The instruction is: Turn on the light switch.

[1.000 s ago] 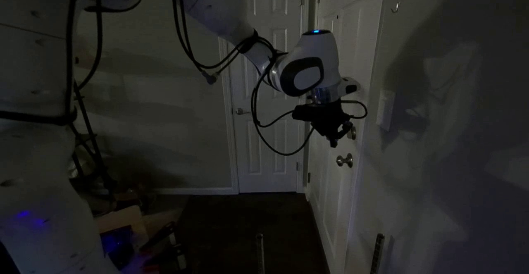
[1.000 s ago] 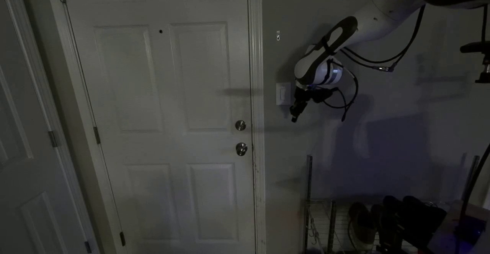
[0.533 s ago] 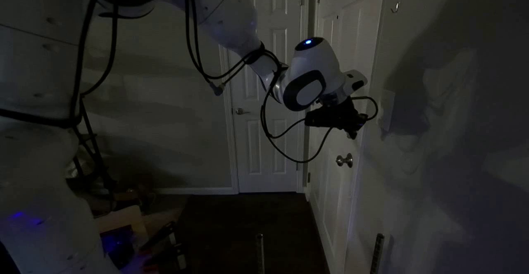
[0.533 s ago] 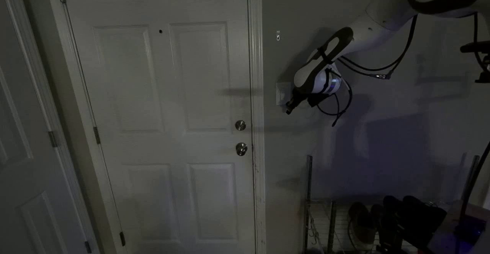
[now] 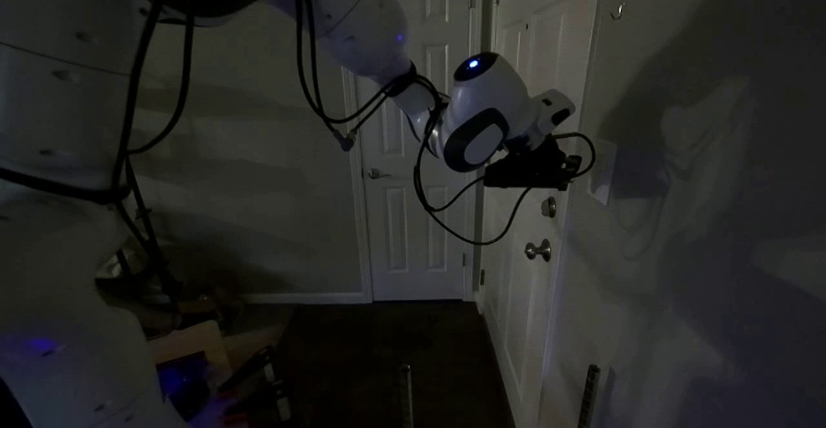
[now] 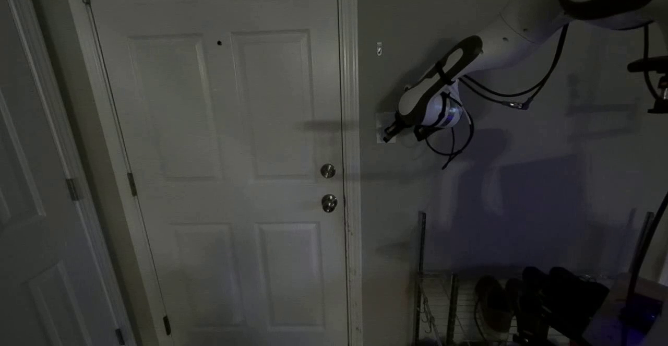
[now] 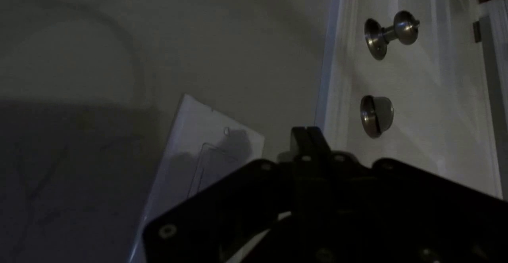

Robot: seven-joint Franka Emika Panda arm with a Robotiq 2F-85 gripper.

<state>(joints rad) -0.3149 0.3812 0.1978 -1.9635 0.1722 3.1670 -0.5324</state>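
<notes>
The light switch is a pale upright wall plate. It shows in both exterior views (image 5: 601,173) (image 6: 381,122) and at lower left of centre in the wrist view (image 7: 198,126), where my gripper body hides its lower part. My black gripper (image 7: 306,130) is shut, its two fingers together with nothing between them. In the wrist view the fingertips lie right of the plate, and shadow falls on the plate. In an exterior view the fingertips (image 6: 387,138) overlap the plate's lower part; I cannot tell whether they touch it. The gripper is tilted toward the wall (image 5: 569,181).
A white door (image 6: 276,200) stands beside the plate, with a round knob (image 7: 405,27) and a deadbolt (image 7: 375,116) jutting out. A small hook (image 6: 379,49) is on the wall above. A wire rack (image 6: 437,294) with shoes (image 6: 493,304) stands below. The room is dark.
My gripper has tilted from pointing down to pointing more toward the wall. In an exterior view its fingertips have moved up and left, from beside the plate to over its lower part.
</notes>
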